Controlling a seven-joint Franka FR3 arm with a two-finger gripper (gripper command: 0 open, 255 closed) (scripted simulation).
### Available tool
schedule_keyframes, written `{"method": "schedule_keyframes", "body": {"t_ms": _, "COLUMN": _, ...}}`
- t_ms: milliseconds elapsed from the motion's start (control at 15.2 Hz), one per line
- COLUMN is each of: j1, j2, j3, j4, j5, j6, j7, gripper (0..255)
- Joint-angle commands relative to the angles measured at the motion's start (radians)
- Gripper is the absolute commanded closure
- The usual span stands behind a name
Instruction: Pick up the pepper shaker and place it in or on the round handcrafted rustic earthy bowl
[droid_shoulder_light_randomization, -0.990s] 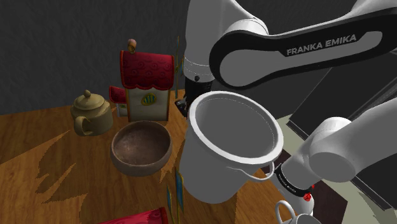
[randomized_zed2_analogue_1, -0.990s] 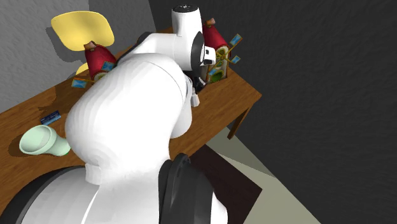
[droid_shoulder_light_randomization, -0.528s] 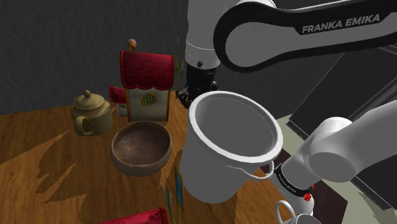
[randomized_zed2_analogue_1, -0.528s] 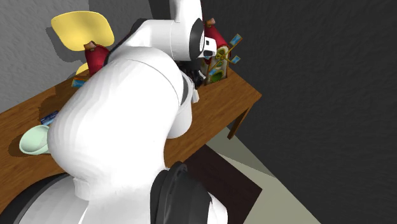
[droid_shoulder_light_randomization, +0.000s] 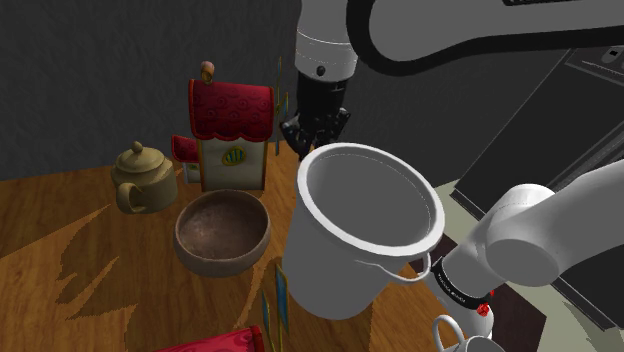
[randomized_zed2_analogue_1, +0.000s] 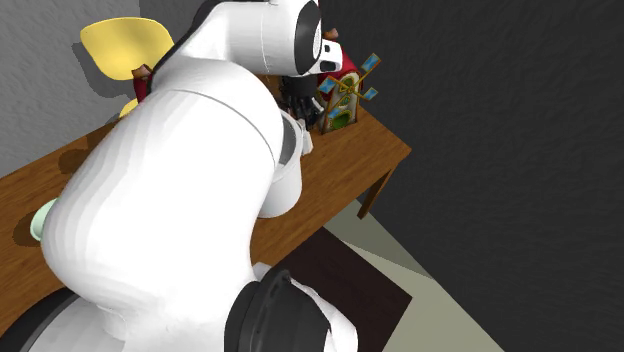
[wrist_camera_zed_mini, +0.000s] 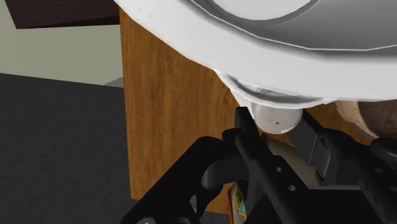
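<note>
We are finding the pincer (wrist_camera_zed_mini: 277, 127) clamped on the shaker (wrist_camera_zed_mini: 275, 118): its white, dotted cap is sitting between the two black fingers (wrist_camera_zed_mini: 244, 130), both pressing its sides, well above the table (wrist_camera_zed_mini: 162, 108). The bowl (droid_shoulder_light_randomization: 222, 232) is standing empty on the wood, just beside a big white cup (droid_shoulder_light_randomization: 365, 230) (far taller than the bowl).

Risks we are noting: the cup's rim is lying close by the pincer, so a low crossing toward the bowl is likely to be striking it and knocking the shaker askew. The fingers appear to be gripping near the cap, so the shaker could be tilting or slipping. A high release could be letting it bounce out.

For the grip itself we are relying on the wrist view; the shoulder view is supplying the bowl's place against the cup and the toy house (droid_shoulder_light_randomization: 232, 135). The second exterior view is adding the table's edge and the floor (randomized_zed2_analogue_1: 440, 290) beyond.
</note>
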Motion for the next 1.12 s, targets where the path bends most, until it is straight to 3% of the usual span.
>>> {"method": "schedule_keyframes", "body": {"t_ms": 0, "j1": -0.001, "j2": -0.004, "j3": -0.004, "j4": 0.023, "j5": -0.001, "j6": -0.026, "j7": -0.003, "gripper": 255}}
{"method": "schedule_keyframes", "body": {"t_ms": 792, "j1": -0.008, "j2": -0.001, "j3": -0.018, "j4": 0.179, "j5": -0.010, "j6": -0.181, "j7": -0.006, "gripper": 255}}
{"method": "schedule_keyframes", "body": {"t_ms": 1056, "j1": 0.004, "j2": 0.118, "j3": 0.064, "j4": 0.323, "j5": -0.035, "j6": -0.213, "j7": 0.105, "gripper": 255}}
